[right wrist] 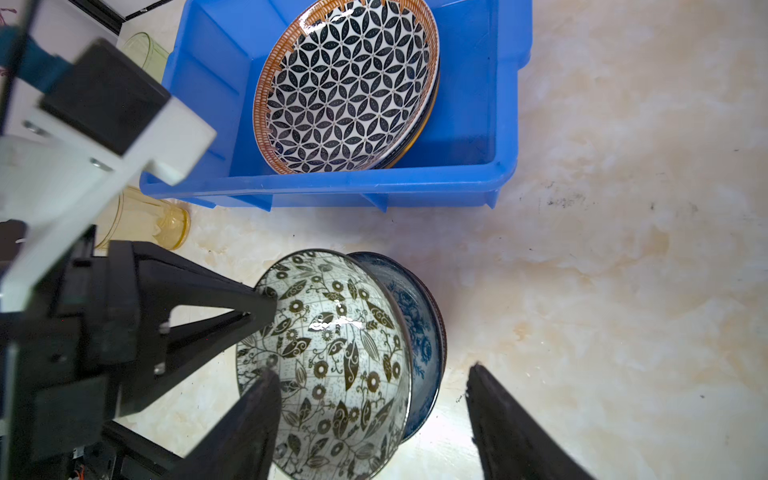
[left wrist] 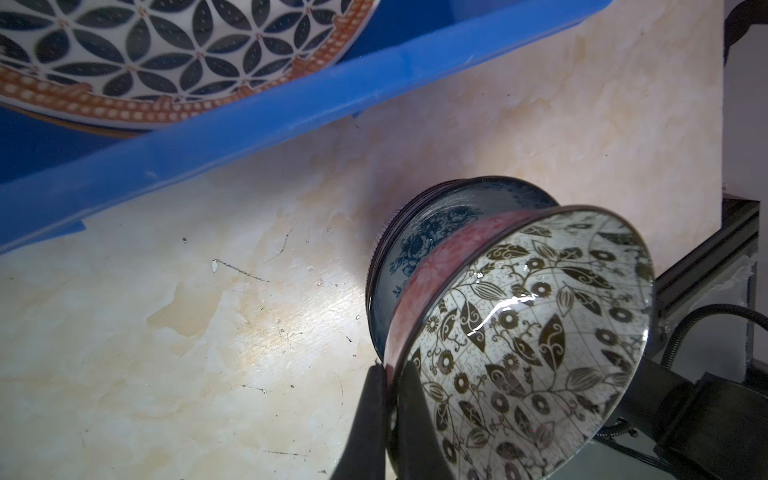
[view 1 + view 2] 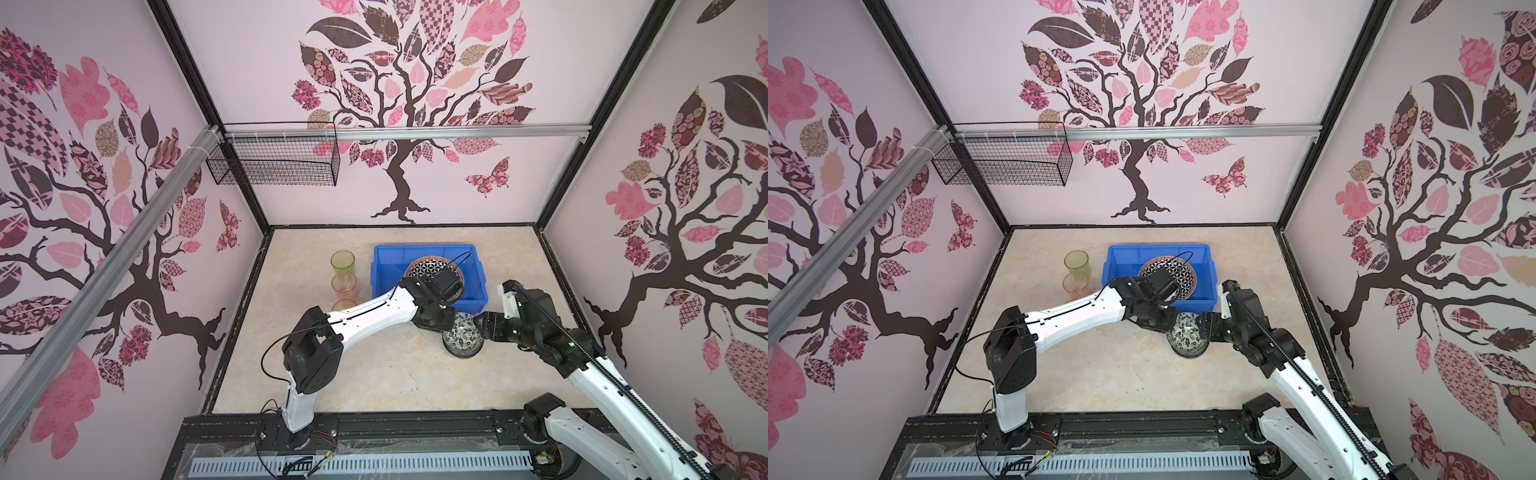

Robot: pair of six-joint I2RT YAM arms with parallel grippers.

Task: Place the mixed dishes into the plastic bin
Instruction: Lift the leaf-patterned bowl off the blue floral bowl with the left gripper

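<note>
bin (image 1: pixel 332 183): bright blue, plain
plate (image 1: pixel 345 91): white with navy-black petal lattice, orange-brown woven-look rim
top bowl (image 2: pixel 532 332): inside white with dark leaves, flowers and vines; outside pink, paler blooms
lower bowl (image 2: pixel 432 232): blue-grey, dark blue roses, dark rim
green tumbler (image 3: pixel 343 261): translucent yellow-green
pink tumbler (image 3: pixel 344 284): translucent pink
amber tumbler (image 1: pixel 145 220): translucent amber
table (image 3: pixel 374 374): cream-beige marble look
walls (image 3: pixel 457 187): pale pink, brown tree, pink patterned leaves
basket (image 3: pixel 274 166): black wire mesh
</note>
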